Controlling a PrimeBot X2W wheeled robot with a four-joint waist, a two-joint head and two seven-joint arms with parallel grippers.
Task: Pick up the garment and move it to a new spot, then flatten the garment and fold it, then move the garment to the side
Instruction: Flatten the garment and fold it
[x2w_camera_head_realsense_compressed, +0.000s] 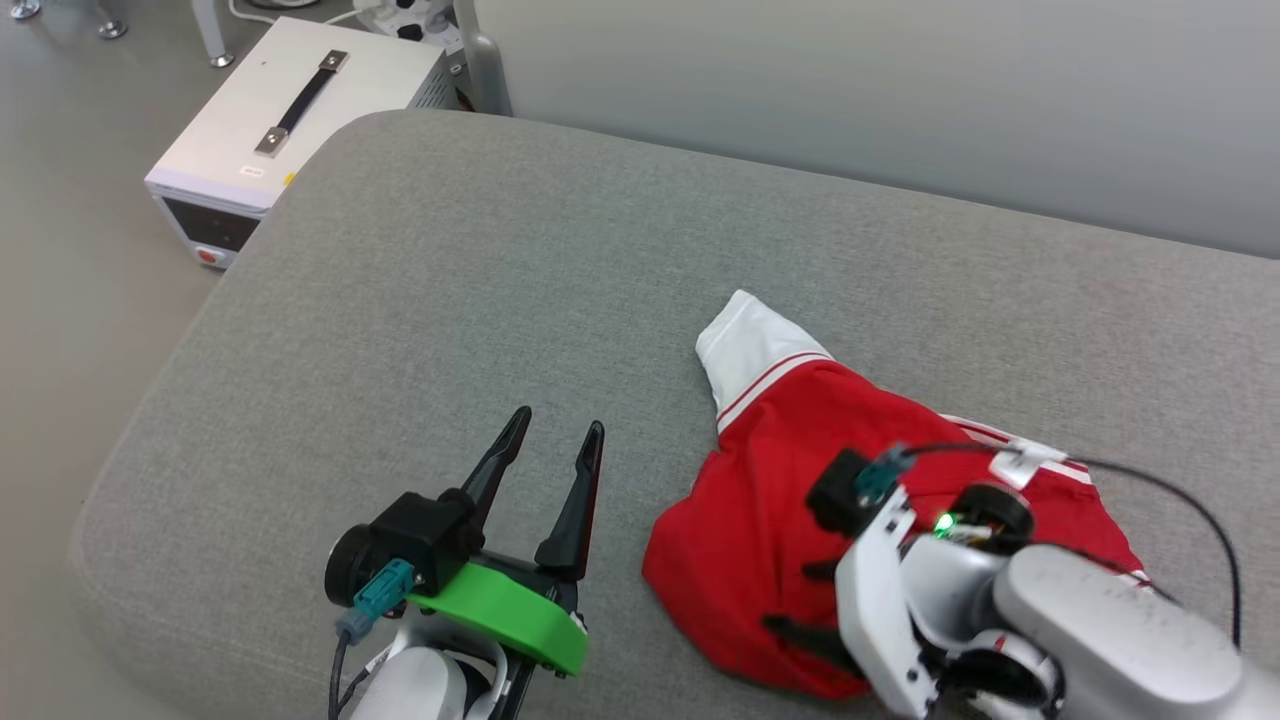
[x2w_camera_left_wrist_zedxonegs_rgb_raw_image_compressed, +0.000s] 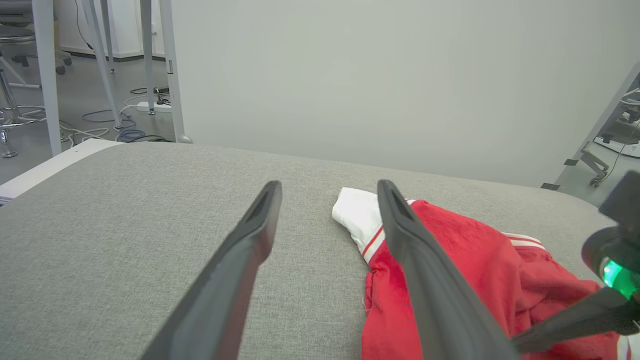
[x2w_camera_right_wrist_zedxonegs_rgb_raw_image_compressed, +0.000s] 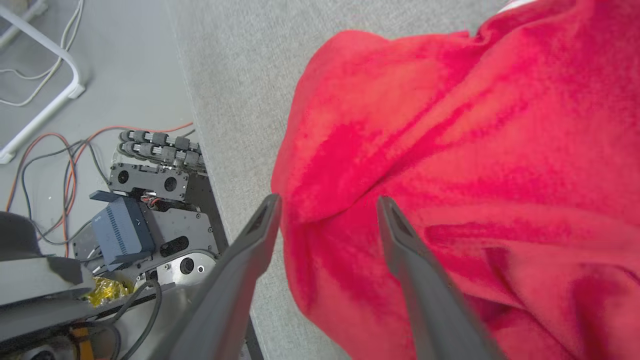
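My left gripper (x2w_camera_head_realsense_compressed: 558, 425) at 7 o'clock, fingers apart; garment (x2w_camera_head_realsense_compressed: 780, 470) at 4 o'clock on cushion (x2w_camera_head_realsense_compressed: 400, 300), long axis 11-to-5, white sleeve (x2w_camera_head_realsense_compressed: 745, 345) pointing 11; my right gripper (x2w_camera_head_realsense_compressed: 788, 598) over it, fingers apart; right wrist view adds hem (x2w_camera_right_wrist_zedxonegs_rgb_raw_image_compressed: 295, 240) near cushion edge.

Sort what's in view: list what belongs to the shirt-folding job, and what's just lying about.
Belongs to the job:
- the red shirt, crumpled on the grey cushion
- the left gripper, open beside it
- the right gripper, open over it

Just lying about:
- the white box with a handle
- the cables
- the table legs
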